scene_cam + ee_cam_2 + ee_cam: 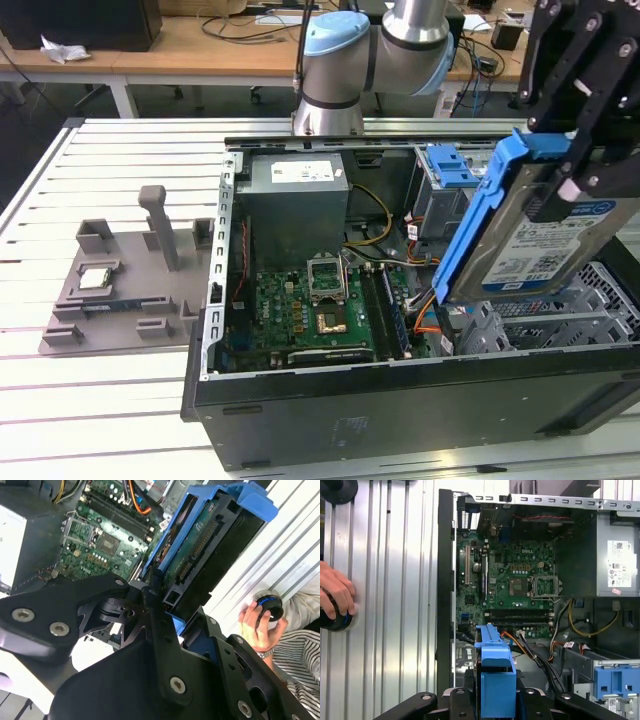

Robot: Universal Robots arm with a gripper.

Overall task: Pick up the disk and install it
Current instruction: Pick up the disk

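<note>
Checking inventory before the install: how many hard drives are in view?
1. The hard drive, in its blue frame, is clamped by the fingers, tilted above the open computer case at the exterior view's right. Others may be hidden inside.

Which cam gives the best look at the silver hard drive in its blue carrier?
Exterior view: the silver rectangular hard drive in its blue plastic carrier shows its labelled face, tilted above the open black computer case. The second wrist view shows its circuit-board side and connector edge; the first wrist view sees the carrier end-on.
</note>
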